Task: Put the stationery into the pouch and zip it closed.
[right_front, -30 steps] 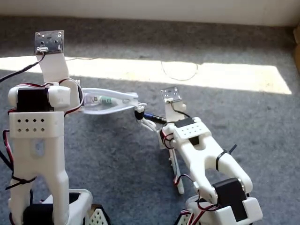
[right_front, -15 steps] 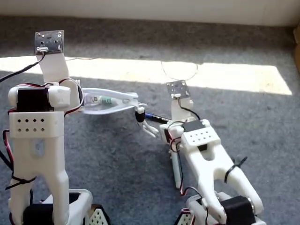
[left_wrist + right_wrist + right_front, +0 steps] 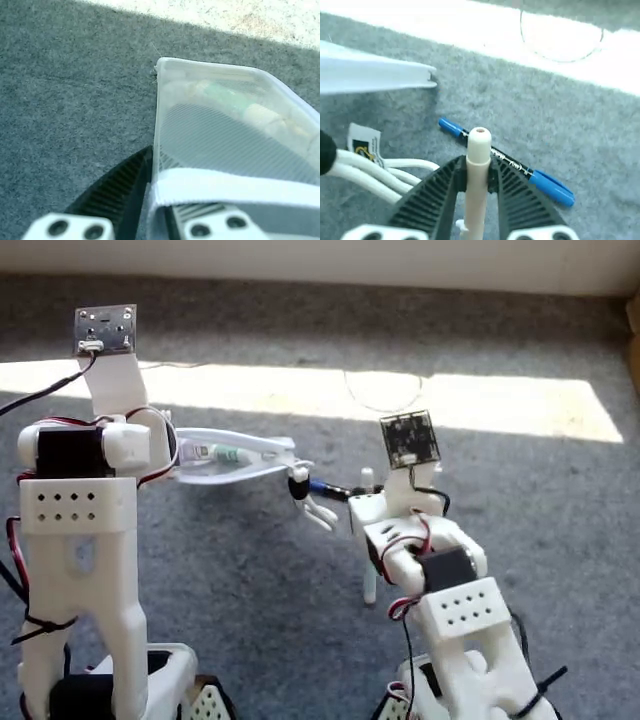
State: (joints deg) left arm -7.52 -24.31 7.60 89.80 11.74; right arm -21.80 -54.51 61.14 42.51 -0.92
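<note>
The right claw point(image 3: 477, 167) is clenched on a cream-white pen point(image 3: 479, 142), which is carried upright with its lower end close over the grey carpet point(image 3: 520, 500) in the high view. The mesh pouch point(image 3: 235, 455) is held clear of the carpet by the left claw point(image 3: 154, 175), which is shut on 1 banded edge. A green-and-white stick point(image 3: 227, 97) is already seen inside. The pouch lies on the left arm's side of the pen, near but apart, with its long axis level and its free end aimed toward the right claw. The pen's axis is therefore crossed against it, and tipping it over before feeding is judged necessary. 1 blue marker point(image 3: 542, 182) is left on the carpet just beyond the pen, beside white cords point(image 3: 375, 167). The right arm is folded, wrist raised and claw pointed down.
</note>
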